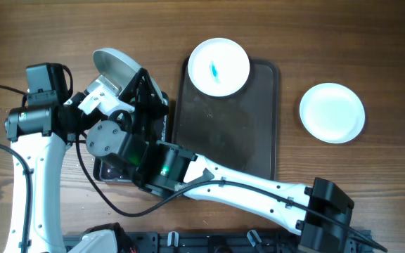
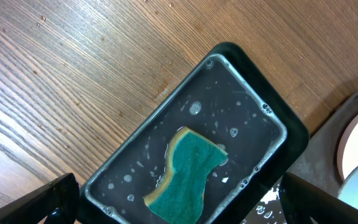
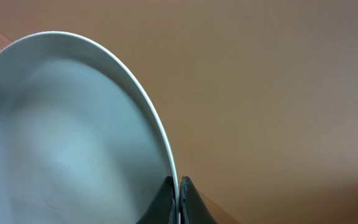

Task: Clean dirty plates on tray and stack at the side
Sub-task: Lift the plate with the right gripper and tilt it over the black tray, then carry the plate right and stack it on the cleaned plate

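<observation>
Right gripper [image 3: 178, 188] is clamping a tilted plate [image 3: 61, 124] near the sponge [image 2: 188, 171], presumably for wiping; left gripper [image 2: 180, 199] is hovering wide-open above that sponge.

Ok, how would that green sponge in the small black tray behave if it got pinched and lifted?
The wavy green-and-yellow sponge probably squashes rather than staying stiff. It lies in the wet, bubble-flecked black tray, so it is likely soaked: heavier than dry, slippery and apt to drip.
</observation>
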Available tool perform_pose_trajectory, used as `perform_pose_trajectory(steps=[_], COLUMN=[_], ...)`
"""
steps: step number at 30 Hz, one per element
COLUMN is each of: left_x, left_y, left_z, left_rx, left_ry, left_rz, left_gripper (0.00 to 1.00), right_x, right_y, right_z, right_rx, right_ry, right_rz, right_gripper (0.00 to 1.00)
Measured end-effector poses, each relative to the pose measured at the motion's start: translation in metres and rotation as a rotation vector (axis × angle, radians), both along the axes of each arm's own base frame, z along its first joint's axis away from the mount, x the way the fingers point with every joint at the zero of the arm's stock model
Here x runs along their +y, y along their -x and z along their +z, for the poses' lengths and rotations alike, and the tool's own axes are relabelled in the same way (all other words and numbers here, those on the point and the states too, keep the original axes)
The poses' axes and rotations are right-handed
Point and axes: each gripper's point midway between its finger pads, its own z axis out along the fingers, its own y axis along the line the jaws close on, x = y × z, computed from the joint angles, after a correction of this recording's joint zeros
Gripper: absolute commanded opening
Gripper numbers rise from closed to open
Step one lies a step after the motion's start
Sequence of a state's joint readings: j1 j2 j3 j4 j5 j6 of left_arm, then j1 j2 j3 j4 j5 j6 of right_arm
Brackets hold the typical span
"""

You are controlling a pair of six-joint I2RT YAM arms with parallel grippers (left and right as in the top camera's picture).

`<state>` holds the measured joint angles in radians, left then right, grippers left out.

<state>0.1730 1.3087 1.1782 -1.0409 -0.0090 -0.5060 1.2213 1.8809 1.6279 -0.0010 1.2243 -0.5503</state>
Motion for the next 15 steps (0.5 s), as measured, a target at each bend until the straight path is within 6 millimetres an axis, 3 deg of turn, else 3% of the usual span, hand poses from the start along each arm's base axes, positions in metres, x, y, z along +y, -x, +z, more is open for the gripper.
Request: perform_pose_trajectory(steps=[7,11,14,15], left_x=[0.000,0.000,0.000,0.000], left_y=[0.000,0.000,0.000,0.000], left_z=[0.000,0.000,0.000,0.000], left_rx=[0.000,0.000,0.000,0.000], left_ry=[0.000,0.000,0.000,0.000], left_rz=[0.000,0.000,0.000,0.000], left_gripper=[1.00,1.00,1.00,1.00], right_x=[-0.003,-0.023,-0.049,-0.062], right_y=[0.000,-0.009,-0.031,-0.044], right_z=[0.001,-0.004,-0.026,-0.052], right_rx=[-0.005,-0.007,0.060,0.170], right_ry=[-0.025,-0.088,-0.081,-0.084], right_rz=[-0.021,-0.111,-0.168,-0.154], right_gripper=[0.04,0.04,0.04,0.04])
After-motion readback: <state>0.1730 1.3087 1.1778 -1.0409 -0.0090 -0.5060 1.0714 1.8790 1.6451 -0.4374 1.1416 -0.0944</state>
